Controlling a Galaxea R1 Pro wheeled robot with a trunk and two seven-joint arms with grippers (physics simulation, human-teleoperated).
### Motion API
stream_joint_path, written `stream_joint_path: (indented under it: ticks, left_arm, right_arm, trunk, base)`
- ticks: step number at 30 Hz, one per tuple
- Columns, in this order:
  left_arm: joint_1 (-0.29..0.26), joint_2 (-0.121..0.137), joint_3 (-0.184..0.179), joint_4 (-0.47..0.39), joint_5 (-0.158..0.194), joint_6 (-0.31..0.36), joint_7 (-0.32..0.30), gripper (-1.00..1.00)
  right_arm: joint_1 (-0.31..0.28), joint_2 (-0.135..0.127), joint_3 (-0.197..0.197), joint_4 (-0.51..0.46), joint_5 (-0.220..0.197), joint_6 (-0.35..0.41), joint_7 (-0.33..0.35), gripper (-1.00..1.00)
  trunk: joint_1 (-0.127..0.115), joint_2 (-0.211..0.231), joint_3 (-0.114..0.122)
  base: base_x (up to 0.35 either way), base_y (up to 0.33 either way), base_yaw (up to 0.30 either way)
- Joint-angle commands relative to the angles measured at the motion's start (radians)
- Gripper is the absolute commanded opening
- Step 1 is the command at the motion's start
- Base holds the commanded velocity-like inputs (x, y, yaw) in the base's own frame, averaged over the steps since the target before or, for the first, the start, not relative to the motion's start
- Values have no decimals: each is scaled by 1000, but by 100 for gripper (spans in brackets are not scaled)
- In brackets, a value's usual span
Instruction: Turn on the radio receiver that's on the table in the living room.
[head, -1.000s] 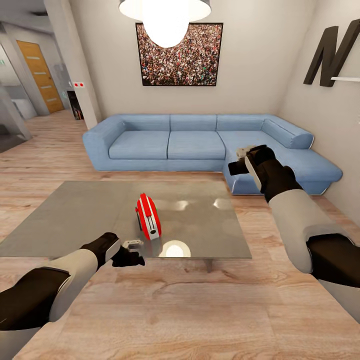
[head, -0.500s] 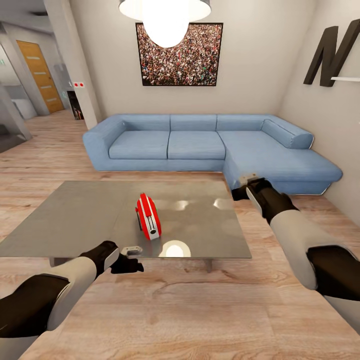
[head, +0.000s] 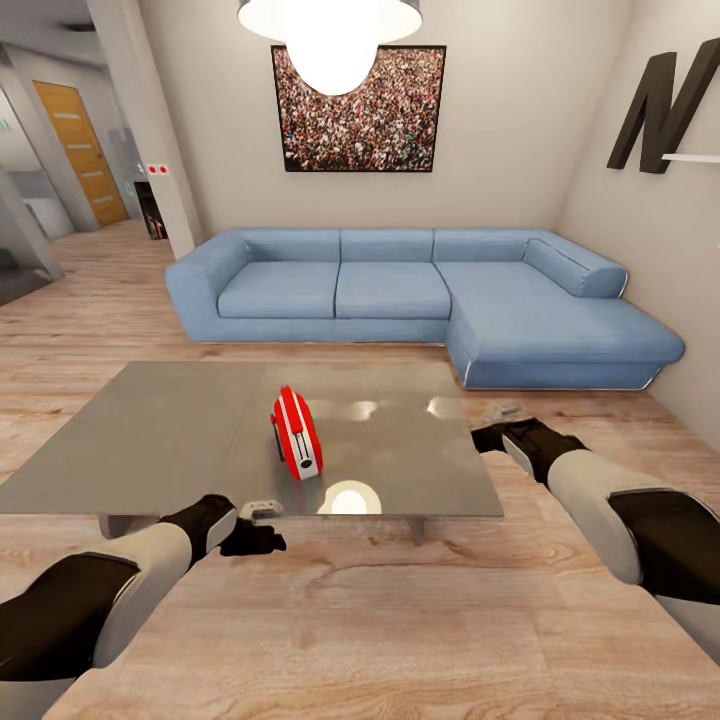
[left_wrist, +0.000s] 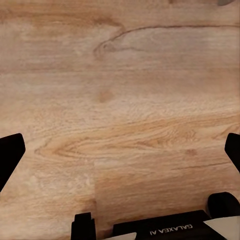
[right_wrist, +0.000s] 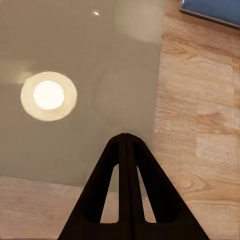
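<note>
Radio (head: 297, 434) stands on edge mid-table (head: 150, 430), untouched, btwn my arms. R fingers (right_wrist: 126, 145) clenched together above the table's corner; L fingers (left_wrist: 12, 155) spread wide over floor (left_wrist: 120, 100), nothing held, prob. staged for reach.

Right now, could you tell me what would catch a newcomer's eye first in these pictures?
The red-and-white radio receiver stands alone near the middle of the glossy grey table. Behind it a blue corner sofa runs along the wall under a crowd photo. The right gripper, fingers together, hangs over the table's edge.
</note>
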Motion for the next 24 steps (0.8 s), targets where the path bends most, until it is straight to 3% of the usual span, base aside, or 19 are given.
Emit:
stream_joint_path:
  ticks: [1, 10, 14, 24]
  left_arm:
    - [5, 0, 0, 2, 0, -7, 0, 100]
    - [47, 9, 0, 16, 0, -83, -4, 100]
    - [77, 19, 0, 23, 0, -99, -14, 100]
    - [147, 40, 1, 26, 0, -172, -17, 100]
  right_arm:
    - [22, -4, 0, 9, 0, -18, 0, -100]
    - [177, -12, 0, 24, -5, -125, 1, -100]
    - [277, -12, 0, 23, -6, -184, 1, -100]
    - [391, -12, 0, 24, -7, -250, 1, -100]
  trunk:
    - [0, 0, 0]
    - [0, 0, 0]
    - [0, 0, 0]
    - [0, 0, 0]
  base:
    - [0, 0, 0]
    - [0, 0, 0]
    - [0, 0, 0]
    - [0, 0, 0]
